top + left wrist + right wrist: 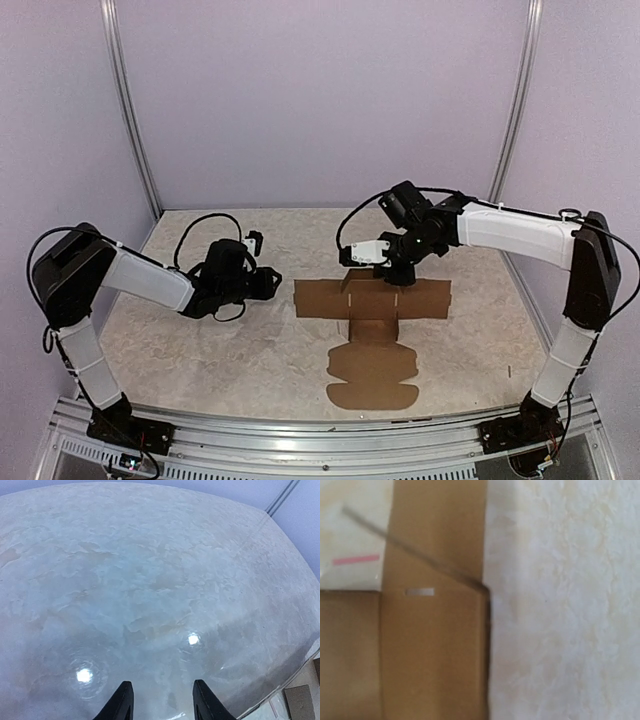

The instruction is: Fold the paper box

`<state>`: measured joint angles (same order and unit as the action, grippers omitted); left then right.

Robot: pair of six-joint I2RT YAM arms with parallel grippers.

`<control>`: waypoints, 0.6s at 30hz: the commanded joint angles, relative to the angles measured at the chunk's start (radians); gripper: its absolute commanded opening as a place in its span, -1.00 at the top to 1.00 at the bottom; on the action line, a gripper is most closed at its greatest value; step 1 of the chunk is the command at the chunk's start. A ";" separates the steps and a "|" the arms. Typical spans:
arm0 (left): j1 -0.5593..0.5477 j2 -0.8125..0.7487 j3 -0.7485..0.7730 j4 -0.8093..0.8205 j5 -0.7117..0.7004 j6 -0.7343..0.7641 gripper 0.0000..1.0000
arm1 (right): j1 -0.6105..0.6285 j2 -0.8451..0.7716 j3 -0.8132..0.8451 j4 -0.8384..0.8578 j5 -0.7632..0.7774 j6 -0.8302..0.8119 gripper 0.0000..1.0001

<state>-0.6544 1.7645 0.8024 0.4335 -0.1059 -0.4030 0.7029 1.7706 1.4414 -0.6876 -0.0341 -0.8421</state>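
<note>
The paper box is a flat brown cardboard die-cut sheet lying in the middle of the table, with its rounded tabs toward the near edge. A small flap near its back left stands partly raised. My right gripper hangs low over the sheet's back edge. Its wrist view shows the cardboard very close, with a slot and a straight right edge, but none of its fingers. My left gripper is to the left of the sheet and apart from it. In its wrist view the left gripper is open and empty over bare table.
The marbled tabletop is enclosed by pale walls with metal posts at the back corners. A small pink strip lies on a pale patch beside the cardboard. The arm bases and a metal rail run along the near edge.
</note>
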 commanded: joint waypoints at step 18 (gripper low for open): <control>-0.044 0.220 0.159 0.204 0.669 0.186 0.23 | 0.073 -0.110 -0.286 0.432 0.262 -0.115 1.00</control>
<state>-0.6811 1.9381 0.9443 0.5819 0.4454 -0.2630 0.7639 1.6806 1.2301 -0.3611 0.2016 -0.9375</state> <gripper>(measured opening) 0.378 0.013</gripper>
